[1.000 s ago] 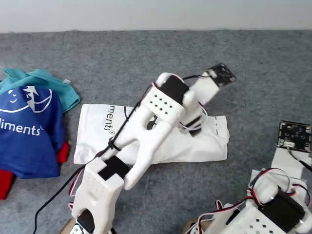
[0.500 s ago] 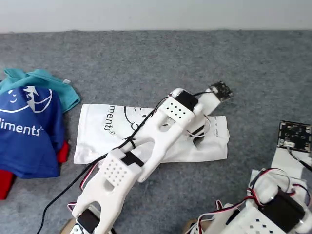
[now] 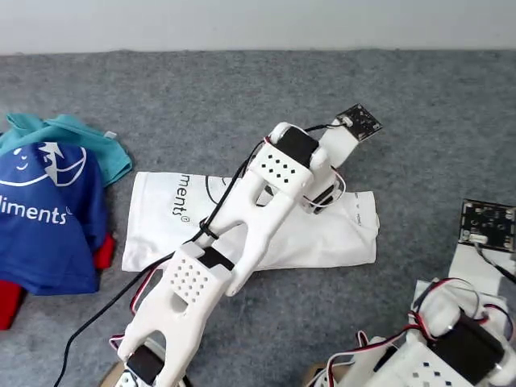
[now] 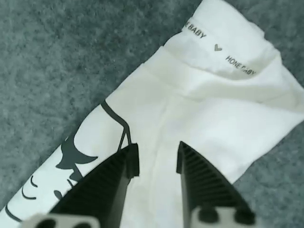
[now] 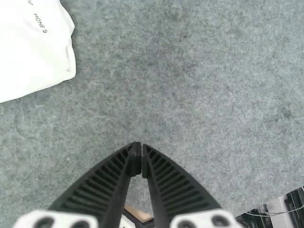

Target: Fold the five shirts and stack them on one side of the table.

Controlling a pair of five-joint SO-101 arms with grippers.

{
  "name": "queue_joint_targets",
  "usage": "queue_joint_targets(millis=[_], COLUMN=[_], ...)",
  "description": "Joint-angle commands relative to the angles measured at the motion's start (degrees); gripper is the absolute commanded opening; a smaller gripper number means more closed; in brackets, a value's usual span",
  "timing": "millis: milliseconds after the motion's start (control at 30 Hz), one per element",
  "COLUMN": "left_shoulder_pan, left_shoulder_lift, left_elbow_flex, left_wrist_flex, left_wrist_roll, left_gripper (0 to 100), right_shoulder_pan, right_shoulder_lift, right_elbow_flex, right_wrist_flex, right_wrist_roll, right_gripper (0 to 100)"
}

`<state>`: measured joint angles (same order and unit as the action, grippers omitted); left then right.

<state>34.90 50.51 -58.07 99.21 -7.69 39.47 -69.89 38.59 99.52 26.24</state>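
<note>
A folded white shirt (image 3: 161, 218) lies in the middle of the grey table, its printed side up. My left arm stretches across it, and the left gripper (image 4: 156, 152) hangs open just above the shirt's right part (image 4: 213, 104), near the collar band, with only cloth showing between the fingers. At the left edge, a blue shirt (image 3: 48, 218) lies on a teal one (image 3: 105, 149) and a red one (image 3: 12, 302) in a loose pile. My right arm (image 3: 451, 339) sits at the front right. Its gripper (image 5: 141, 147) is shut over bare carpet, with the white shirt's corner (image 5: 28, 52) off to one side.
Grey carpet (image 3: 419, 105) covers the whole table. A pale wall (image 3: 258, 24) runs along the far edge. A black cable (image 3: 89, 330) trails from the left arm's base.
The left arm dipped toward the white shirt's right end half a second ago and has lifted slightly again. The shirt and the right arm have not moved.
</note>
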Motion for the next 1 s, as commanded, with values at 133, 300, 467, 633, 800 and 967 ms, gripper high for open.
queue_joint_targets(millis=[133, 300, 467, 633, 800, 967], left_shoulder_pan=[0.00, -2.64, -4.84, -3.43, -0.35, -0.09], left_shoulder_lift=[-7.12, -6.51, -3.96, -6.59, -10.46, -17.58], left_elbow_flex=[14.46, 23.96, 26.68, 22.02, 17.19, 23.08], left_wrist_flex=[1.14, -3.69, -7.74, -3.78, 1.14, 1.23], left_wrist_roll=[0.62, 0.53, 0.35, 0.53, 0.62, 0.79], left_gripper=[13, 13, 13, 13, 13, 13], right_shoulder_pan=[0.48, 0.48, 0.48, 0.40, 0.31, 0.48], right_shoulder_lift=[0.40, 0.40, 0.40, 0.40, 0.40, 0.40], right_elbow_flex=[0.00, 0.00, 0.00, 0.00, 0.00, 0.00], right_wrist_flex=[1.27, 1.36, 0.92, 0.92, 0.84, 1.19], right_wrist_roll=[-0.26, -0.26, -0.26, -0.26, -0.26, -0.26], right_gripper=[1.3, 1.3, 1.4, 1.4, 1.4, 1.4])
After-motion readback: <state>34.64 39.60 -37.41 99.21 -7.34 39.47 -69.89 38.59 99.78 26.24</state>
